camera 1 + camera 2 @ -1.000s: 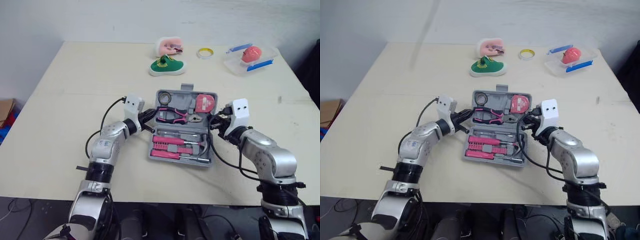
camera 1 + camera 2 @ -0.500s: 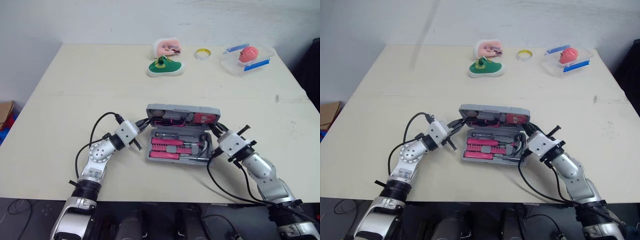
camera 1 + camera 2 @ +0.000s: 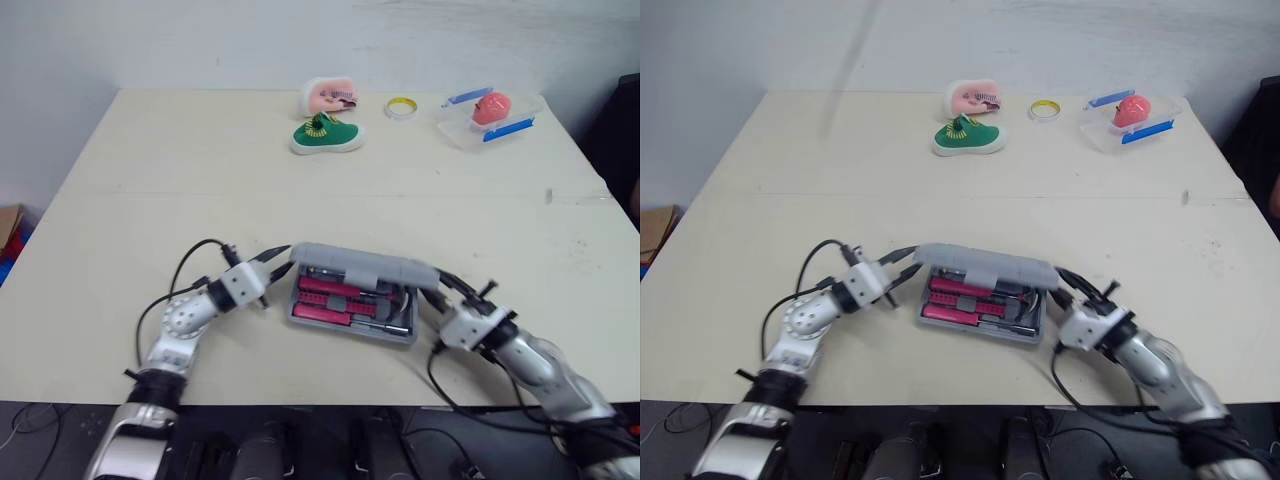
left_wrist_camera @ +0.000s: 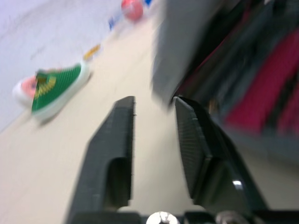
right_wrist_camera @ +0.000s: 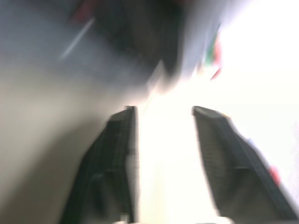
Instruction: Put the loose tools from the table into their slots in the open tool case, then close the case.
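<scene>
My left gripper (image 4: pixel 154 99) and right gripper (image 5: pixel 164 108), both spread and empty, flank one half-shut tool case (image 3: pixel 365 266); one green shoe (image 3: pixel 326 135) and one tape roll (image 3: pixel 402 106) lie beyond.

Robot test lab or demo room, not a home: plain beige table (image 3: pixel 150 180) against a bare white wall (image 3: pixel 200 40), with unrelated props along the far edge: green shoe (image 3: pixel 327 135), tape roll (image 3: pixel 402 106), clear plastic container (image 3: pixel 490 118). Cardboard box (image 3: pixel 10 225) on the floor.

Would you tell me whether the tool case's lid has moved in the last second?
Yes: the lid has swung down over the base, now partly shut.
</scene>
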